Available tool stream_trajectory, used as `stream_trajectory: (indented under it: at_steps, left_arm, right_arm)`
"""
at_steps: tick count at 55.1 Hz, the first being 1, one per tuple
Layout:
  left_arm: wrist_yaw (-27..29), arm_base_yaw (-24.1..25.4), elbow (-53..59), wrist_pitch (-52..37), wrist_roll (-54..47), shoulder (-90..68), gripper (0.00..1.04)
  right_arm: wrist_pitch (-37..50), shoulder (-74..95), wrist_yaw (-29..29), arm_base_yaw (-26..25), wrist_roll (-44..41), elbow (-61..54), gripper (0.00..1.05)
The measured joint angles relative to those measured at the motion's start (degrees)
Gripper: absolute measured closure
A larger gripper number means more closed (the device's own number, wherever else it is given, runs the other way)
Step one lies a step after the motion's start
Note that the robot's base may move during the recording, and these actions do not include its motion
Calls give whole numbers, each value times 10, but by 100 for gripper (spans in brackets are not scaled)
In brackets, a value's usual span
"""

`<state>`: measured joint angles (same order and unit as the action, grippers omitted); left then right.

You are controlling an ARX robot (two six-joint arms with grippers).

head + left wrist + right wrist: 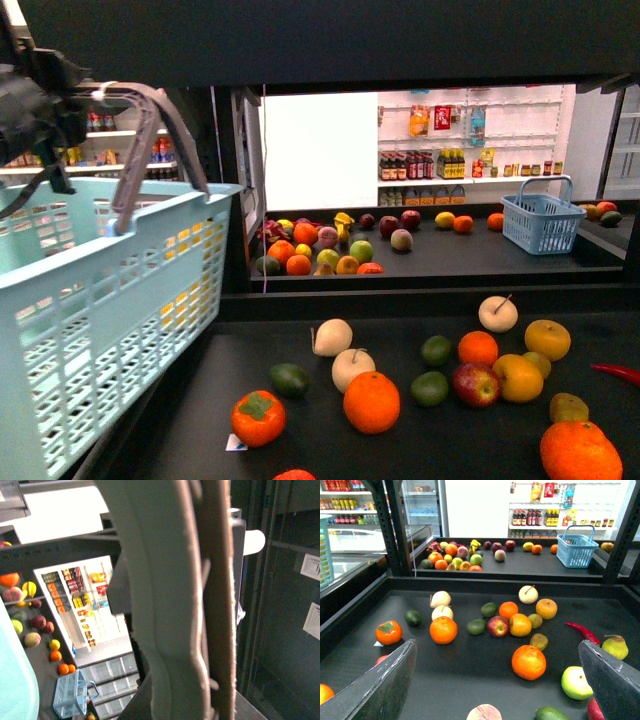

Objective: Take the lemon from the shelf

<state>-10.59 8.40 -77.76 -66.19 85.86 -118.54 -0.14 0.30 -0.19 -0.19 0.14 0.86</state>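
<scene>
**A:** Start at the fingers. What are they doing?

**B:** The right fingers (380, 685) stand wide apart with nothing between them, only the fruit-strewn black deck of the shelf (470, 582) below. The left fingers are closed on the basket handle in the overhead view. The basket handle (165, 605) fills the left wrist view, so they are hidden there. The teal basket (90, 330) does hang high from the left arm (40, 105), at the near left corner of the lower deck.

**A:** And the lemon?

**B:** I take it to be the plain yellow oval fruit (528, 546) on the rear deck, close to that deck's back edge. An orange (536, 549) lies just beside it, and the small blue basket (576, 550) is further toward the right edge. It is well apart from the right fingers. The yellow fruits on the near deck look rounder and duller, more like apples (546, 608).

**A:** So which step is this?

**B:** The approach, I judge, and the right fingers hold nothing yet. The right arm is held low over the near deck's front edge, aimed at the back. The next move calls for a long reach over the scattered near fruit and the lip between the decks. The open fingers then need to settle around the lemon without nudging the orange.
</scene>
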Motion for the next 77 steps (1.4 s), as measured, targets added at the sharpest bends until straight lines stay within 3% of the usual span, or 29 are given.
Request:
stream_trajectory:
  at_steps: [25,67,77]
  left_arm:
    - [-75,110,19,-64,36,-37,98]
    - [-114,152,59,-133,69,-82,98]
    - [-119,154,62,-135,70,-82,62]
  right_arm:
    - [0,0,0,0,0,0,7]
    - [0,0,0,0,0,0,7]
    - [0,0,0,0,0,0,7]
